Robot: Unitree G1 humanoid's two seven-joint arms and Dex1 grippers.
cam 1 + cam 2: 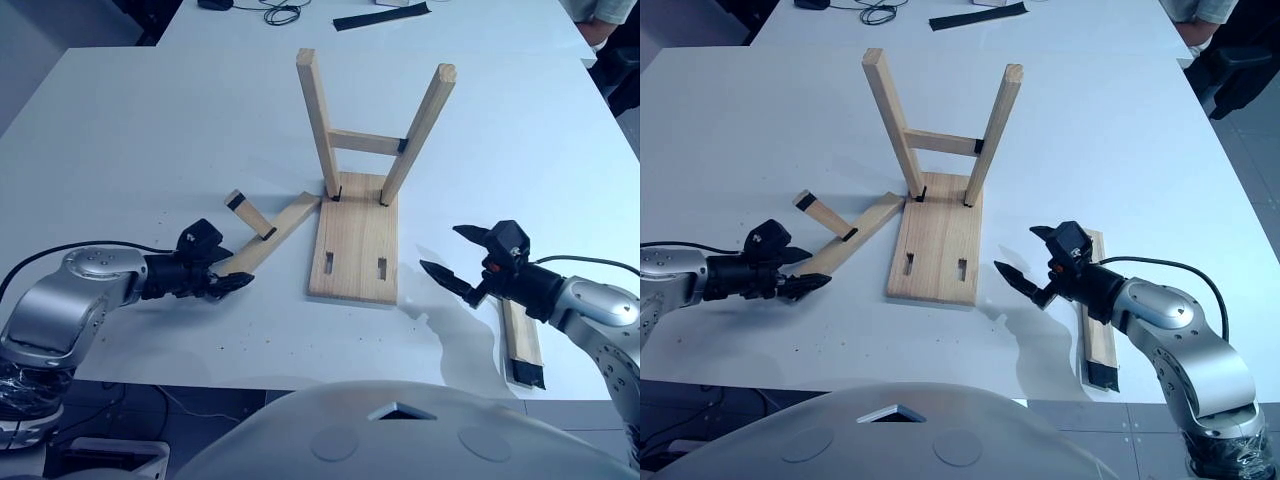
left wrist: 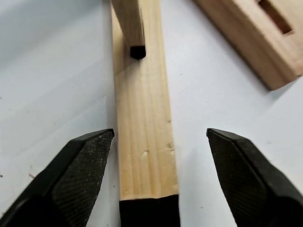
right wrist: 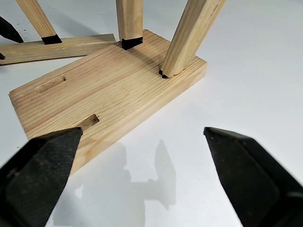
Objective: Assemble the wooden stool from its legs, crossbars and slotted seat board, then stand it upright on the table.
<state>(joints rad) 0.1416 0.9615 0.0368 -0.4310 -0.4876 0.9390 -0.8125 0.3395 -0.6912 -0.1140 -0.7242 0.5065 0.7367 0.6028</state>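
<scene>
The slotted seat board [image 1: 355,235] lies flat mid-table. Two legs [image 1: 318,110] stand in its far slots, joined by a crossbar [image 1: 365,142]; the two near slots [image 1: 329,263] are empty. A loose leg [image 1: 275,232] with a short crossbar [image 1: 248,214] attached lies left of the board. My left gripper [image 1: 235,282] is open at that leg's near, black-tipped end, and the leg [image 2: 144,113] runs between its fingers [image 2: 85,165]. My right gripper [image 1: 440,248] hovers open just right of the board [image 3: 109,90], holding nothing. Another leg [image 1: 522,345] lies under the right arm.
A black strip [image 1: 380,17] and cables [image 1: 282,14] lie at the table's far end. The table's near edge [image 1: 300,385] runs close below both grippers. White tabletop [image 1: 150,130] spreads wide to the left and right of the stool parts.
</scene>
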